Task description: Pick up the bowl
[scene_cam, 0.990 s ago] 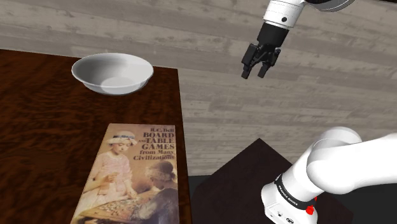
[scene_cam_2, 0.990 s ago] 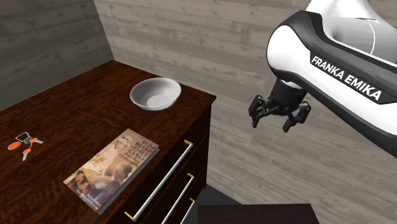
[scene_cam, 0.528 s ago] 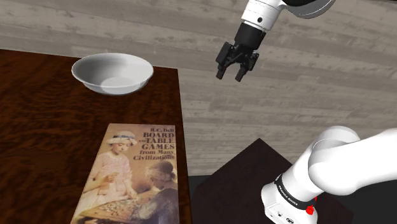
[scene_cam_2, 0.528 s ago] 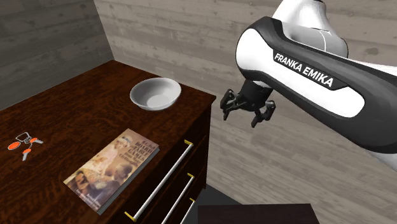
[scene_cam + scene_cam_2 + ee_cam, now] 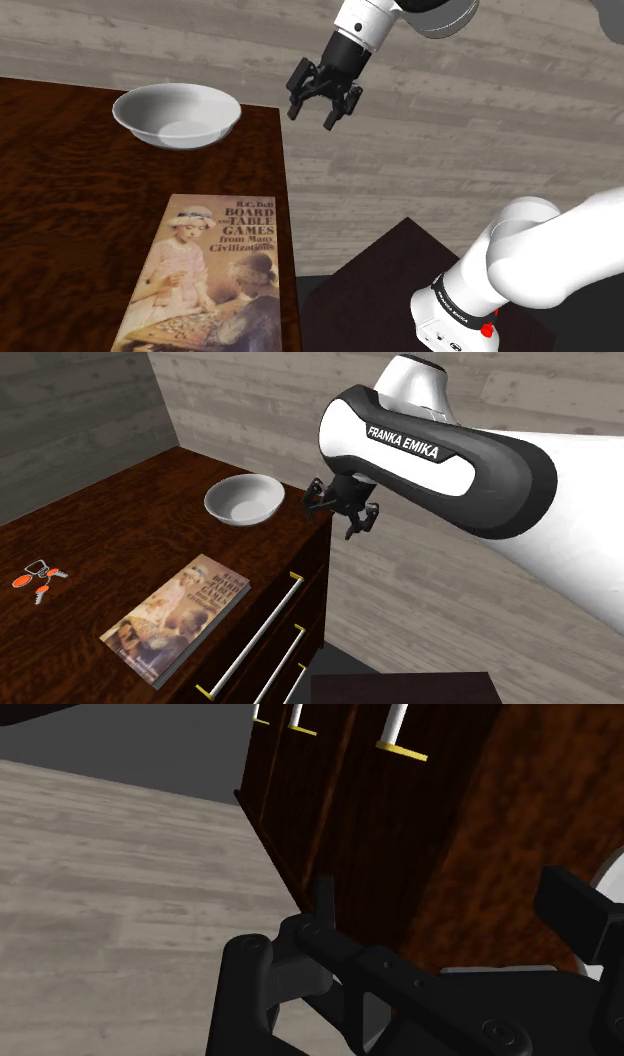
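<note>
The all-black two-finger gripper (image 5: 312, 115) hangs in the air just off the corner of the dark red-brown wooden dresser (image 5: 60, 200). Its fingers are spread apart with nothing between them. The shallow round white bowl (image 5: 176, 115) sits upright on the dresser top near that corner, close to the gripper but untouched. Further along the same edge a board-games book with a painted cover (image 5: 215, 275) lies flat. A small bunch of keys with orange tags (image 5: 38, 579) rests well apart from the bowl.
</note>
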Controlling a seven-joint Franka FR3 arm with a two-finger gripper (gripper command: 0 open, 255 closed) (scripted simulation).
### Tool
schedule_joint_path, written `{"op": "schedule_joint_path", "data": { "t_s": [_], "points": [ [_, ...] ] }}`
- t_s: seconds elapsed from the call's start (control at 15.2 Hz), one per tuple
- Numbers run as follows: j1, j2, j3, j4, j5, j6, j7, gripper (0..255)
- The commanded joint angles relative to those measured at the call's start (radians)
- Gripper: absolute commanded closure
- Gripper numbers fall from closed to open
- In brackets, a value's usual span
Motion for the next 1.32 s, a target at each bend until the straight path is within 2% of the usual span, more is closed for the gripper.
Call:
{"op": "schedule_joint_path", "data": {
  "t_s": [0.0,0.66,1.25],
  "points": [
    [0.009,0.045,0.017,0.034,0.029,0.042,0.025,0],
    [0.051,0.279,0.106,0.236,0.118,0.242,0.151,0],
    [0.06,0.293,0.111,0.154,0.147,0.333,0.106,0]
  ]
}}
